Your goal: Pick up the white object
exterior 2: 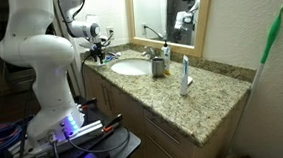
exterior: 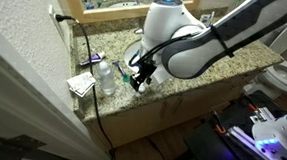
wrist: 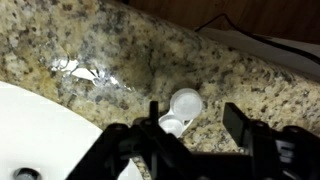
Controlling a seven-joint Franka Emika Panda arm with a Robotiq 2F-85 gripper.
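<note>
The white object is a small round plastic case with its lid flipped open, lying on the speckled granite counter. In the wrist view my gripper hangs open just above it. The case lies between the two dark fingers, close to the left fingertip and well away from the right one. Nothing is held. In both exterior views the gripper points down at the counter beside the sink; the case itself shows clearly only in the first, just under the fingers.
The white sink basin curves in at the wrist view's lower left. A clear bottle, folded papers and a black cable lie near the counter's end. A faucet, a cup and a white toothpaste tube stand further along.
</note>
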